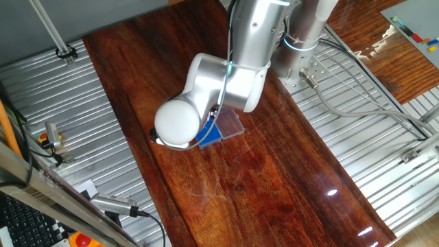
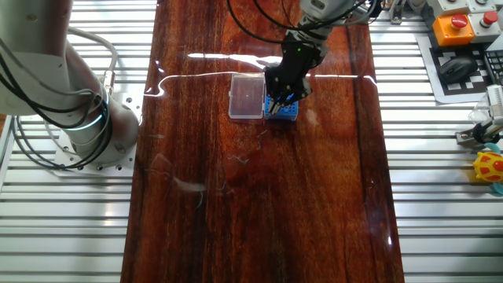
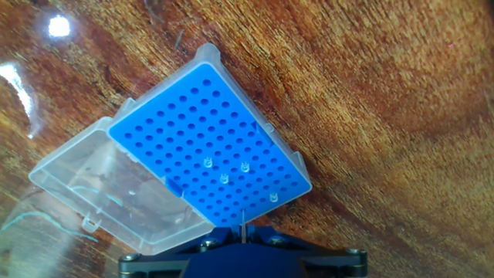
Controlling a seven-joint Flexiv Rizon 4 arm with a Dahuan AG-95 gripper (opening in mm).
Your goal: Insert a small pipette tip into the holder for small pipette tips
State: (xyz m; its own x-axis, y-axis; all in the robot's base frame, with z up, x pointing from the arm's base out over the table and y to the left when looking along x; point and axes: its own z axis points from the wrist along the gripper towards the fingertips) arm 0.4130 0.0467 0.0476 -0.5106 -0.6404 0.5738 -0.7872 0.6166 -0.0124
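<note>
- A dark, glossy wooden table [image 2: 259,204] ran between ribbed metal panels [image 2: 448,196], with ceiling lights glaring off the wood; an orange-topped emergency stop button [image 2: 457,23] and a yellow toy [image 2: 489,169] sat off to one side.
- My gripper [image 2: 284,96] hung directly over the holder for small pipette tips [image 3: 208,139], fingers pressed close together and pinching a small pipette tip [image 3: 242,224], a thin pale sliver that pointed down toward the rack's near edge.
- Whether the tip touched the rack, I could not tell.
- The blue holder lay flat on the table near its middle, its grid of holes facing up; in the hand view its long axis ran diagonally from upper left to lower right.
- Four clear tips [image 3: 225,179] stood in holes near that lower corner.
- The clear lid [image 3: 108,193] lay open and flat beside the rack, joined along one long edge.
</note>
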